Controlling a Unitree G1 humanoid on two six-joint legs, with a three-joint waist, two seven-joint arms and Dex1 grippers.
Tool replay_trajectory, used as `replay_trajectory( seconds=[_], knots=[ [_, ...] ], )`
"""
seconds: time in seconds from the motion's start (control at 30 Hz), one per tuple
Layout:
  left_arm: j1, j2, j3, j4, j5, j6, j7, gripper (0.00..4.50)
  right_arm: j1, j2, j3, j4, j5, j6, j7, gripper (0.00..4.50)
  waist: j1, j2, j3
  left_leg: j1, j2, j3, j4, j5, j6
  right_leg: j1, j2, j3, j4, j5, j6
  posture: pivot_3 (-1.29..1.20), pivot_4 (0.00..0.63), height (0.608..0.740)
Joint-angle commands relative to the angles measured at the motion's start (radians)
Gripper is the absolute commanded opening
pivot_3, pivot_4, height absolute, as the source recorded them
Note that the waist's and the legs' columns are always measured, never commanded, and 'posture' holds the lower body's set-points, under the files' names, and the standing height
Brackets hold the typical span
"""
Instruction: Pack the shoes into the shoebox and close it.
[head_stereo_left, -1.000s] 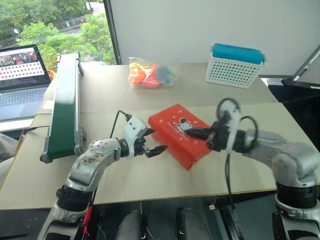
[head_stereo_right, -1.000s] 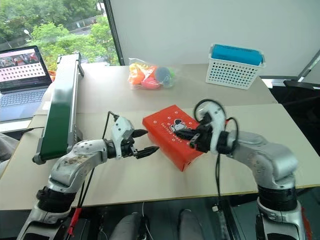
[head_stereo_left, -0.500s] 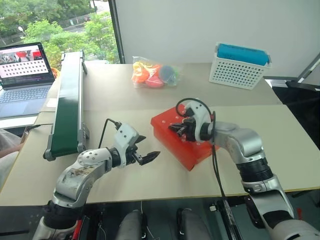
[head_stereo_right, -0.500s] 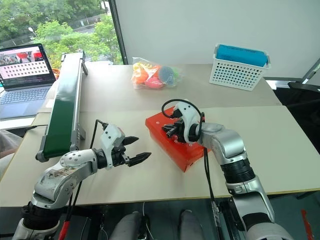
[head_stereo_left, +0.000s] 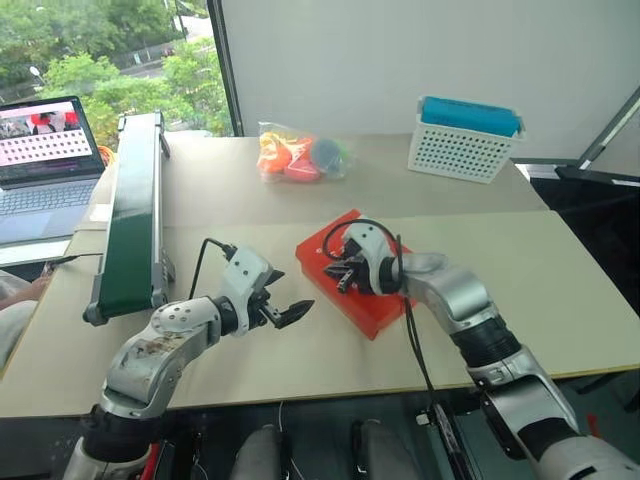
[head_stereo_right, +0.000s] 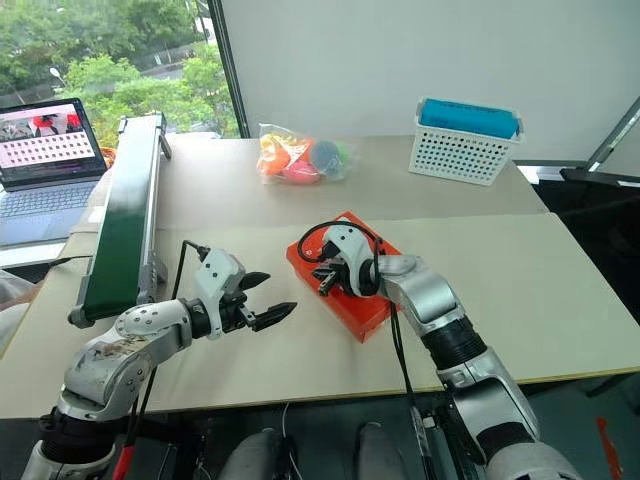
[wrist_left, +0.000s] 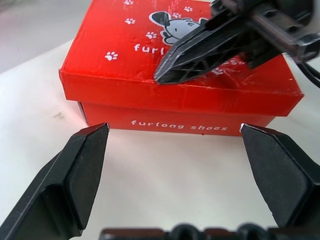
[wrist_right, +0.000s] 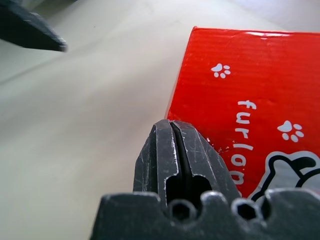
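Shoebox (head_stereo_left: 358, 271), lid down, near the middle of the table (head_stereo_left: 560, 290); 2 grippers attending

Item: 1 orange-red carton, closed, white paw prints and a cartoon dog mark on the lid, "furlong shoes" lettered on its side wall. Right gripper (head_stereo_right: 327, 279): fingers pressed together with nothing between them, tips resting over the lid near the box's left edge (contact with the lid cannot be told). Left gripper (head_stereo_left: 284, 302): fingers spread wide, holding nothing, above the table just left of the box and apart from it. Also present: bag of orange and pink toys (head_stereo_left: 299, 152) toward the far edge; white perforated basket (head_stereo_left: 462, 138) at the far right corner; green conveyor (head_stereo_left: 131, 212) along the left edge; laptop (head_stereo_left: 45, 162) beyond it
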Motion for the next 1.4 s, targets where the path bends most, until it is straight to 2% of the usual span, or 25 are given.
replay_trajectory(
  seconds=[0.03,0.13,0.23,0.27,0.37,0.43,0.57,0.67,0.77,0.83,0.9,1.17,1.4],
  knots=[
    [-0.006,0.011,0.013,-0.035,0.003,-0.023,0.002,4.5,0.02,-0.019,-0.045,0.169,-0.076,-0.015,-0.07,0.12,0.005,-0.001,-0.004,0.002,0.0,0.0,0.0,-0.002,-0.004,0.001,0.0,0.0,0.0,0.0,0.0,0.0,0.15,0.708],
    [0.004,0.012,0.015,-0.029,0.012,-0.044,0.003,4.5,0.016,-0.021,-0.111,0.1,-0.029,-0.013,-0.042,0.12,0.015,0.0,-0.006,0.002,-0.001,-0.001,0.0,-0.002,-0.004,0.0,-0.002,-0.001,0.0,-0.001,-0.001,0.0,0.15,0.708],
    [0.015,0.002,0.034,-0.006,0.022,-0.075,0.018,4.5,0.018,-0.011,-0.21,-0.041,0.064,0.038,-0.014,0.12,0.024,-0.001,-0.006,-0.007,-0.001,-0.001,0.0,-0.002,-0.003,-0.004,-0.002,-0.001,0.0,0.003,-0.006,0.0,0.15,0.708],
    [0.018,-0.004,0.041,0.009,0.034,-0.095,0.03,4.5,0.015,-0.001,-0.273,-0.104,0.127,0.077,-0.014,0.12,0.025,-0.001,-0.006,-0.01,-0.001,-0.001,0.0,0.002,0.004,-0.007,-0.002,-0.001,0.0,0.006,-0.003,0.0,0.15,0.708],
    [0.004,-0.057,0.085,0.074,0.058,-0.143,0.1,4.5,0.005,0.026,-0.476,-0.285,0.358,0.222,-0.024,0.12,0.026,-0.001,-0.006,-0.019,-0.001,-0.001,0.0,0.002,0.004,-0.015,-0.002,-0.001,0.001,0.007,-0.001,0.0,0.15,0.708],
    [0.002,-0.077,0.093,0.098,0.077,-0.164,0.124,4.5,0.006,0.032,-0.551,-0.347,0.445,0.284,-0.05,0.12,0.026,-0.001,-0.005,-0.025,-0.001,-0.001,0.001,0.003,0.004,-0.023,-0.002,-0.001,0.003,0.008,-0.001,0.0,0.15,0.708],
    [-0.005,-0.129,0.109,0.131,0.114,-0.21,0.193,4.5,0.0,0.042,-0.716,-0.382,0.553,0.329,-0.179,0.12,0.025,-0.001,-0.005,-0.024,-0.001,0.0,0.002,0.002,0.005,-0.021,-0.002,-0.002,0.003,0.008,-0.001,0.0,0.15,0.708],
    [-0.009,-0.169,0.133,0.149,0.118,-0.23,0.233,4.5,0.044,-0.017,-0.737,-0.356,0.449,0.261,-0.269,0.12,0.028,-0.001,-0.005,-0.024,-0.001,0.0,0.002,0.003,0.005,-0.021,-0.002,-0.002,0.002,0.009,-0.001,0.0,0.15,0.708],
    [-0.005,-0.191,0.142,0.165,0.135,-0.255,0.264,4.5,0.159,-0.144,-0.632,-0.294,0.224,0.12,-0.319,0.12,0.029,-0.001,-0.005,-0.024,-0.002,0.0,0.002,0.003,0.005,-0.021,-0.002,-0.001,0.001,0.008,-0.001,0.0,0.15,0.708],
    [-0.002,-0.213,0.152,0.174,0.138,-0.265,0.291,4.5,0.235,-0.191,-0.619,-0.25,0.134,0.027,-0.339,0.12,0.031,-0.002,-0.005,-0.025,-0.003,0.001,0.001,0.002,0.006,-0.021,-0.003,-0.002,0.001,0.007,0.0,0.0,0.15,0.708],
    [0.001,-0.23,0.16,0.176,0.136,-0.269,0.307,4.5,0.282,-0.195,-0.656,-0.226,0.113,-0.043,-0.351,0.12,0.026,-0.002,-0.005,-0.026,-0.004,0.003,0.001,0.002,0.007,-0.022,-0.003,0.0,0.001,0.007,0.001,0.0,0.15,0.708],
    [0.014,-0.249,0.188,0.179,0.147,-0.299,0.34,4.5,0.456,-0.271,-0.56,-0.174,-0.157,-0.372,-0.381,0.12,0.006,-0.002,-0.004,-0.021,-0.002,0.003,0.002,0.003,0.006,-0.02,-0.001,0.001,0.002,0.005,0.008,0.0,0.15,0.708],
    [0.026,-0.265,0.2,0.174,0.158,-0.32,0.366,4.5,0.501,-0.246,-0.571,-0.145,-0.19,-0.461,-0.393,0.12,0.005,-0.002,-0.004,-0.023,-0.002,0.003,0.001,0.003,0.007,-0.021,-0.002,0.003,0.001,0.007,0.004,0.0,0.15,0.708]
  ],
)
